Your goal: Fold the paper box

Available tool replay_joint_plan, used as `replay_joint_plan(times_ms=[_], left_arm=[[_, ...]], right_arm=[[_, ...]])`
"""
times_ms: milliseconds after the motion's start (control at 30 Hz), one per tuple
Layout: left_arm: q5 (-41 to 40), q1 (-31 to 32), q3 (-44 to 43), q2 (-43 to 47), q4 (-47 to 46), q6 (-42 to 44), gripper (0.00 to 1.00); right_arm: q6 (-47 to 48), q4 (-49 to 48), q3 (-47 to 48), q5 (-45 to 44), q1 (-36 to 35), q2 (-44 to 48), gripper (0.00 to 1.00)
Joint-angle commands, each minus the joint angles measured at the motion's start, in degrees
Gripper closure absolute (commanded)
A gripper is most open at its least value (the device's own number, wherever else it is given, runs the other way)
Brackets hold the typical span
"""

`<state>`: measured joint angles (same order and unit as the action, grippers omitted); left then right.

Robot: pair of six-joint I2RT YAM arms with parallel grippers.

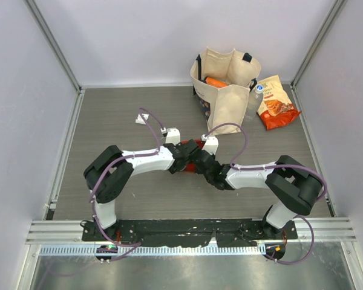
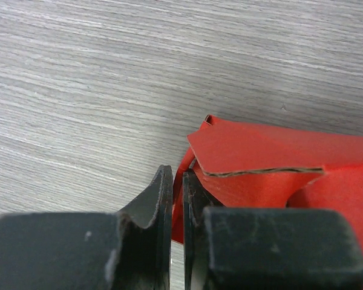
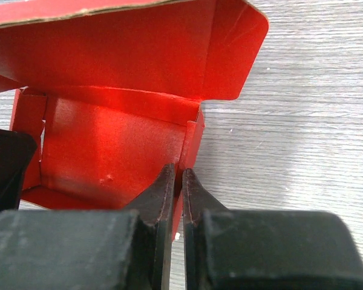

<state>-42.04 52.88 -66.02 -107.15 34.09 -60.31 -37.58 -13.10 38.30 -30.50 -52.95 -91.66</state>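
Paper box [image 1: 195,143] of bright red card, partly formed, on the grey wood-grain table [image 1: 139,121], well on the arms' side of the beige tote bag [image 1: 227,90] and slightly to its left. Side walls raised, one broad flap with a rounded corner standing over the hollow. Left gripper [image 2: 176,175] nearly closed, nipping a red edge at one end. Right gripper [image 3: 176,172] equally narrow, pinching a short upright corner wall. Orange-red snack bag [image 1: 277,103] flat just right of the tote bag.
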Motion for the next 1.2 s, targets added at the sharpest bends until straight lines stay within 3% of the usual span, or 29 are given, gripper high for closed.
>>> replay_joint_plan(times_ms=[0,200,367,567,733,933,1167], left_arm=[[7.93,3.46,3.79,-7.63,5.21,9.15,1.00],[15.04,3.54,8.26,1.49,-2.17,12.23,1.00],[18.48,2.49,12.05,11.69,-6.66,13.12,0.75],[23.58,1.43,15.12,20.22,-9.92,13.29,0.54],[23.50,0.12,18.64,30.57,-10.36,13.56,0.42],[26.22,-3.57,23.47,39.11,-9.83,13.91,0.38],[25.00,-3.93,30.15,48.77,-12.20,13.38,0.36]], right_arm=[[-3.46,-4.21,0.54,5.54,-1.37,-2.47,0.94],[-1.36,-4.12,0.72,7.65,-0.58,-2.65,0.89],[1.98,-3.16,1.24,9.67,0.21,-1.77,0.87],[4.18,-0.61,3.09,10.46,0.39,-1.42,0.86],[6.29,1.50,3.79,10.90,0.39,-0.45,0.79],[8.14,2.03,3.97,13.01,0.39,1.92,0.67],[9.89,5.45,4.68,12.57,0.39,5.17,0.46]])
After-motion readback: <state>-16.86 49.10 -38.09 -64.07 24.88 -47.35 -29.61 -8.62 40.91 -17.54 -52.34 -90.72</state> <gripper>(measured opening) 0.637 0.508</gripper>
